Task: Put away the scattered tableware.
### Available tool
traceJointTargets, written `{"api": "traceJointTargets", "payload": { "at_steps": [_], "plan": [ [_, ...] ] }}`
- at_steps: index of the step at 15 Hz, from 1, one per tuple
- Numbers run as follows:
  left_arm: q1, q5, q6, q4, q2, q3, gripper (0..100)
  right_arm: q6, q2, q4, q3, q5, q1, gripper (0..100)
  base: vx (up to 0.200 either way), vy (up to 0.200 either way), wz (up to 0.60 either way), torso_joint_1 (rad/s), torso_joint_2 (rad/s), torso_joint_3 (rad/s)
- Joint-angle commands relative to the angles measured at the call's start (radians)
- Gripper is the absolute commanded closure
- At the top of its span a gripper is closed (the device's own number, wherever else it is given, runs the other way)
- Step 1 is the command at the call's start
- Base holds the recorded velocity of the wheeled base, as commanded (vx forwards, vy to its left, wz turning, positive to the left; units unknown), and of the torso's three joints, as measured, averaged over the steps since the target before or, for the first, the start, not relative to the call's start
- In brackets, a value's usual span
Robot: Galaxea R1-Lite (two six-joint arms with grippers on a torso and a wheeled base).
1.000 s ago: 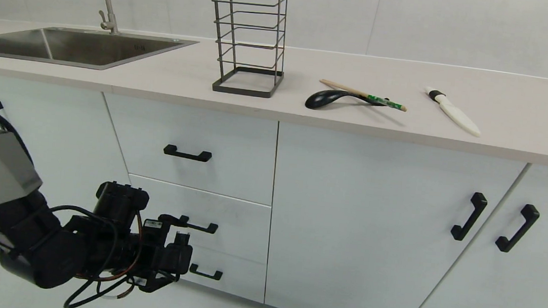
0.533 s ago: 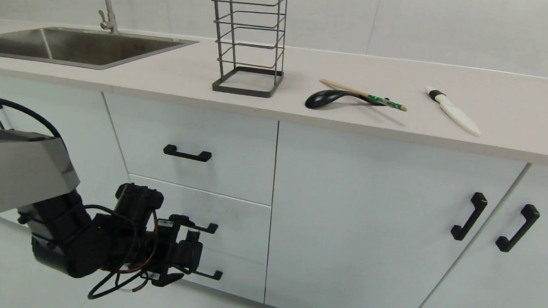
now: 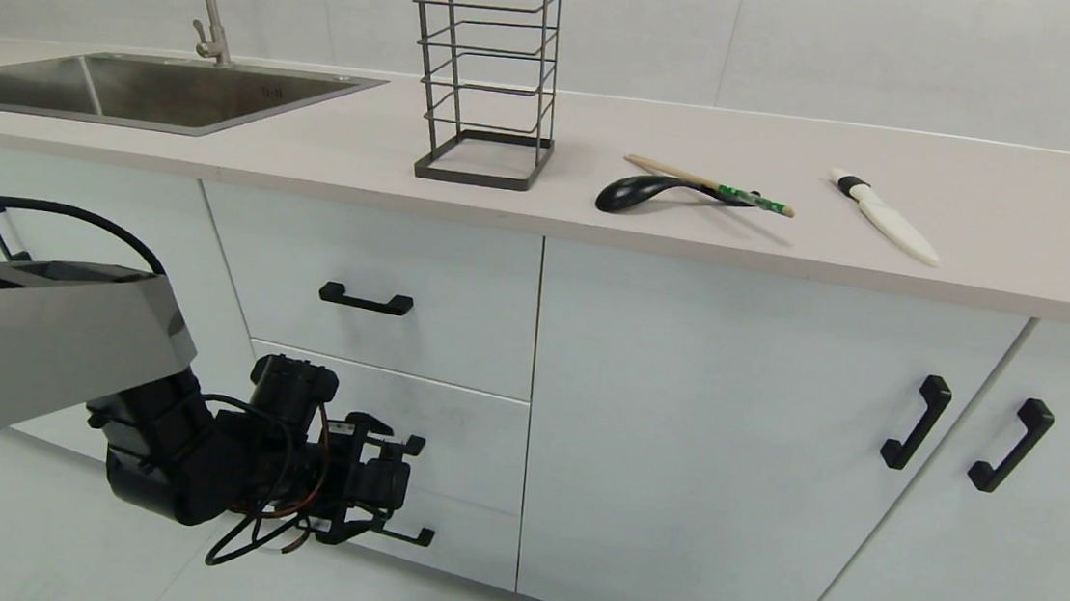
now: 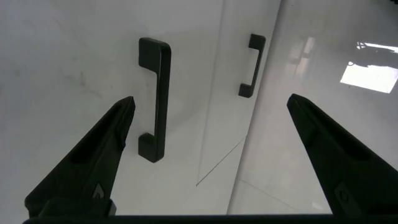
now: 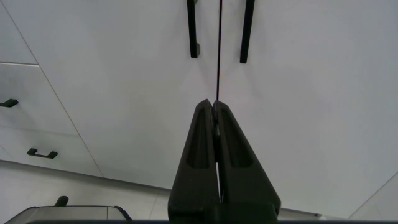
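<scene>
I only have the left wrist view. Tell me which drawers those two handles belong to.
Observer: The near handle is the middle drawer's, the far handle the bottom drawer's; a top drawer sits above.
Operator: Report where the tableware is.
Observer: Up on the counter, right of the rack: spoon, chopsticks, knife.
Operator: Give me the right claw's state.
Observer: Right claw is shut on nothing, facing two door handles.
</scene>
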Motion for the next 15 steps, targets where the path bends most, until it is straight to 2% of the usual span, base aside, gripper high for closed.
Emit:
{"api": "traceJointTargets", "payload": {
  "at_steps": [1, 7, 13, 15],
  "plan": [
    [0.000, 0.000, 0.001, 0.000, 0.024, -0.009, 0, 0.000, 0.001, 0.000, -0.001, 0.000, 0.000, 100, 0.000, 0.000, 0.00, 0.000, 0.00, 0.000],
    [0.001, 0.002, -0.001, -0.001, 0.064, -0.061, 0, 0.000, 0.001, 0.000, -0.001, 0.000, 0.000, 100, 0.000, 0.000, 0.00, 0.000, 0.00, 0.000],
    [0.003, 0.002, -0.001, -0.001, 0.077, -0.069, 0, 0.000, 0.001, 0.000, 0.000, 0.000, 0.000, 100, 0.000, 0.000, 0.00, 0.000, 0.00, 0.000],
    [0.000, 0.002, -0.012, -0.001, 0.093, -0.076, 0, 0.000, 0.001, 0.000, 0.000, 0.000, 0.000, 100, 0.000, 0.000, 0.00, 0.000, 0.00, 0.000]
  ]
}}
